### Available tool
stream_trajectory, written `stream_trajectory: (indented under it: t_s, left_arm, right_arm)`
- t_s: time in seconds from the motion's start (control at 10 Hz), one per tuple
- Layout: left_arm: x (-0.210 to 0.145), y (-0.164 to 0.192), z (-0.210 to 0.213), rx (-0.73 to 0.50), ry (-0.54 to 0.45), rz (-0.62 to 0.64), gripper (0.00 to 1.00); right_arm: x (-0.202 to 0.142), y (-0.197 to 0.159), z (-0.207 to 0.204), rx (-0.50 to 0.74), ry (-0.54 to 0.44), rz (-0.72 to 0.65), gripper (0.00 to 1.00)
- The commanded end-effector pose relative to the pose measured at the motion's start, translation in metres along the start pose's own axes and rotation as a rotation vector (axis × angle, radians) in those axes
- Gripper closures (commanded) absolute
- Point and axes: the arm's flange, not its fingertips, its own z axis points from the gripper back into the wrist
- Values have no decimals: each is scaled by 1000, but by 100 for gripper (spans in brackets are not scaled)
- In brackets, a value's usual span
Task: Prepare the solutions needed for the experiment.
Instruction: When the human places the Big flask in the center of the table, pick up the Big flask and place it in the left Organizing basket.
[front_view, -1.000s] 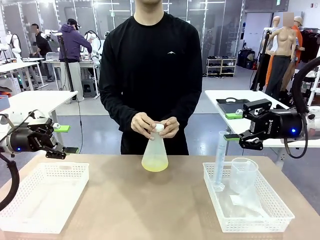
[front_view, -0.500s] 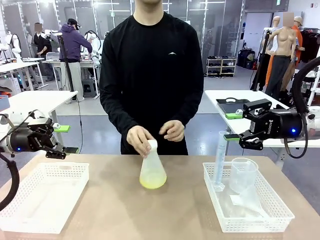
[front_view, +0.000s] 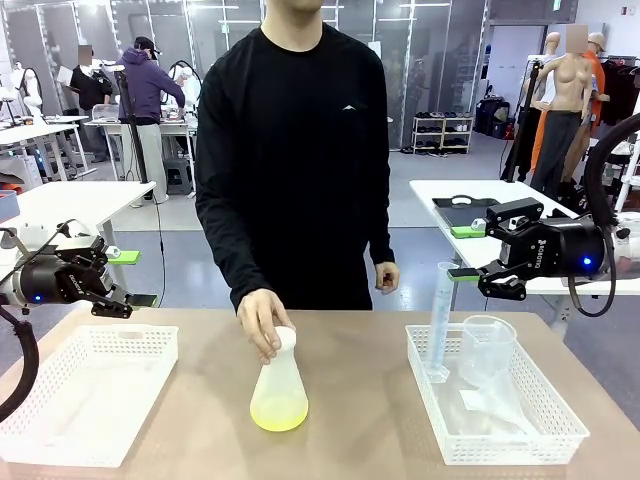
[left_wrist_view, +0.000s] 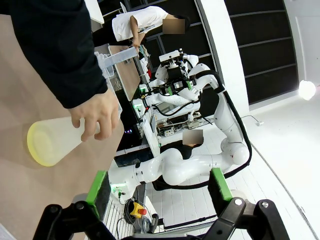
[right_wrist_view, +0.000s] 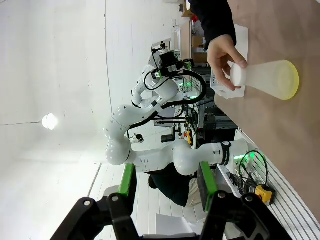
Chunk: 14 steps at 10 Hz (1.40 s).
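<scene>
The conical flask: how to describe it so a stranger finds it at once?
On the brown table, between two white mesh baskets, stands a frosted conical flask, a person's hand on its neck. It alone holds pale yellow liquid.

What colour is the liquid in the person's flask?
Pale yellow liquid, a shallow layer in the flask; front view shows it best.

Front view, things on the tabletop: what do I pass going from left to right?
White basket → conical flask holding the yellow solution → graduated cylinder → clear beaker.
</scene>
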Motion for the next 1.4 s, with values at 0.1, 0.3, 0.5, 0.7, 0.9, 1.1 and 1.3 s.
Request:
stream_trajectory:
  t_s: [0.1,0.3,0.5,0.7,0.9,1.1,1.3]
  left_arm:
    - [0,-2,-1,-5,-6,-15,0]
    - [0,-2,-1,-5,-6,-15,0]
    - [0,-2,-1,-5,-6,-15,0]
    - [0,0,0,0,0,0,0]
    - [4,-12,-17,6,-56,-123,0]
    - [6,-31,-25,24,-20,-366,0]
    - [4,-42,-35,50,58,-563,0]
  right_arm:
    - [0,0,0,2,4,1,37]
    - [0,0,0,2,4,1,37]
    - [0,0,0,2,4,1,37]
    - [0,0,0,2,4,1,37]
    - [0,0,0,2,4,1,37]
    - [0,0,0,2,4,1,37]
    - [0,0,0,2,4,1,37]
